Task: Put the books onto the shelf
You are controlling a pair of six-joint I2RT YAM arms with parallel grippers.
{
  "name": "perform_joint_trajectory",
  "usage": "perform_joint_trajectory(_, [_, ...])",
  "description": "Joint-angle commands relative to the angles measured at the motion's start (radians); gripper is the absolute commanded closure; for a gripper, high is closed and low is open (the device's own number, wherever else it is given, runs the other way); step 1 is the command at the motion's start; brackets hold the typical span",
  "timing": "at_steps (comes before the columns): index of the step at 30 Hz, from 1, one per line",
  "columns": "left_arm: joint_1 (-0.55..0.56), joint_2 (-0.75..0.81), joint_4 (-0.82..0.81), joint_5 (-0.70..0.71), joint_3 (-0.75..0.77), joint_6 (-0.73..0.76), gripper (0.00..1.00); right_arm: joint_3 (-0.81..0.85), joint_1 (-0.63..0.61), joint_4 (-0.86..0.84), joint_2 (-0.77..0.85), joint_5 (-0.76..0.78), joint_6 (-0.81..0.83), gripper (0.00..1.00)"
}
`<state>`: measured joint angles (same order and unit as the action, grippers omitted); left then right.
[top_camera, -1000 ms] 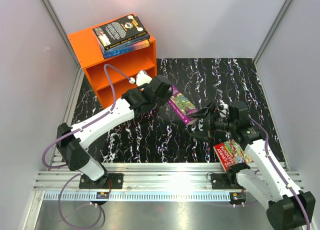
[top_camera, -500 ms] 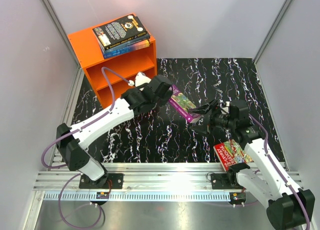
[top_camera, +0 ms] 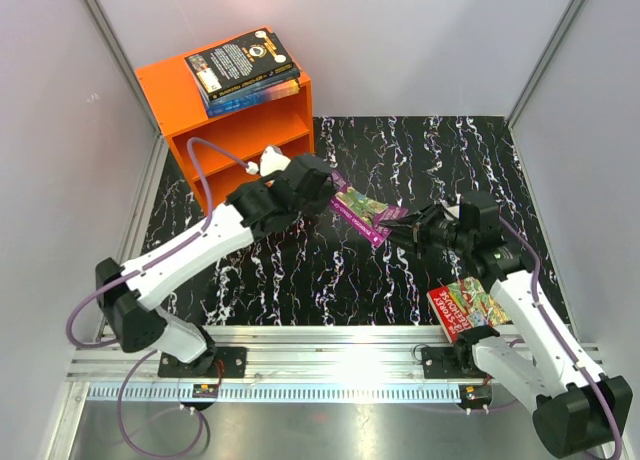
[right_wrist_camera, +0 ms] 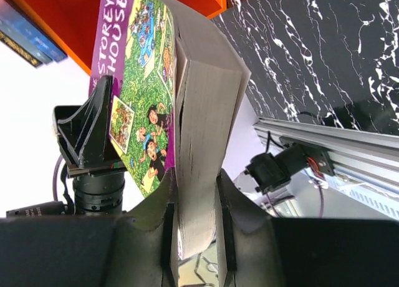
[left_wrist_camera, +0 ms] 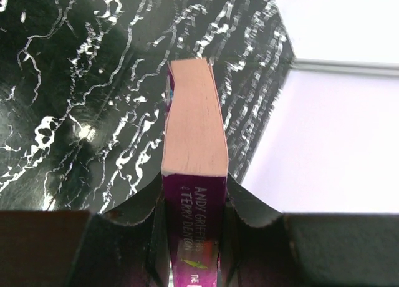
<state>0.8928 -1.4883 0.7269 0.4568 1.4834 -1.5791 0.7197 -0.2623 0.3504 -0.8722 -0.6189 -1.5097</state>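
1. Nearest you, the red book [top_camera: 465, 308] lies flat and cover up at the near right edge of the black marbled mat [top_camera: 450, 160]. It sits just beside the right arm's base, and neither gripper touches it.
2. At mid-table, the green-purple book [top_camera: 362, 206] hangs above the mat, bridged between your two arms. The left gripper [top_camera: 328, 190] pinches its far-left end. The right gripper [top_camera: 408, 226] pinches its near-right end.
3. In the left wrist view, the fingers [left_wrist_camera: 146, 203] are clamped on the purple spine, which carries pale author names. The pale page block runs away from the camera over the mat.
4. In the right wrist view, the fingers [right_wrist_camera: 227, 221] are closed tight against both sides of the grey page edge. The cover reads "STOREY HOUSE" in white on purple, above a green cartoon scene. The left gripper's finger presses the cover's other end.
5. In the way: the left arm's own wrist sits between the held book and the shelf's open front. Its purple cable [top_camera: 205, 155] arches in front of the compartments.
6. Farthest, the shelf [top_camera: 180, 100] is bright orange and stands in the far left corner. One middle board splits it into two compartments that face the mat. On its top the black book [top_camera: 240, 62] lies flat on the blue book [top_camera: 262, 92].
7. Between views: only the top view shows the red book and the whole stack. All the views show finger contact on the held book. The right wrist view also catches the shelf's orange and the stack's edges at upper left.
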Motion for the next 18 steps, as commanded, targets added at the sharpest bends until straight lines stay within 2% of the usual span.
perform_joint_trajectory(1, [0.023,0.173,-0.173,-0.184,-0.021,0.121,0.72,0.111,0.003,0.062,-0.045,0.085,0.098,1.00])
perform_joint_trajectory(4, [0.021,0.287,-0.248,-0.245,-0.144,0.238,0.42,0.176,0.006,0.078,-0.088,0.067,0.199,1.00])
perform_joint_trajectory(5, [0.014,0.316,-0.253,-0.251,-0.173,0.252,0.18,0.223,0.008,0.081,-0.100,0.058,0.227,1.00])
perform_joint_trajectory(7, [-0.009,0.380,-0.286,-0.302,-0.282,0.290,0.01,0.270,0.008,0.088,-0.141,0.015,0.278,1.00])
perform_joint_trajectory(13, [-0.225,0.605,-0.477,-0.642,-0.566,0.350,0.01,0.374,0.014,0.027,-0.203,-0.140,0.387,1.00])
perform_joint_trajectory(14, [-0.289,0.620,-0.477,-0.724,-0.580,0.360,0.01,0.389,0.015,0.013,-0.208,-0.165,0.388,1.00])
perform_joint_trajectory(18, [-0.416,0.654,-0.417,-0.874,-0.598,0.445,0.01,0.417,0.015,-0.074,-0.229,-0.330,0.396,1.00])
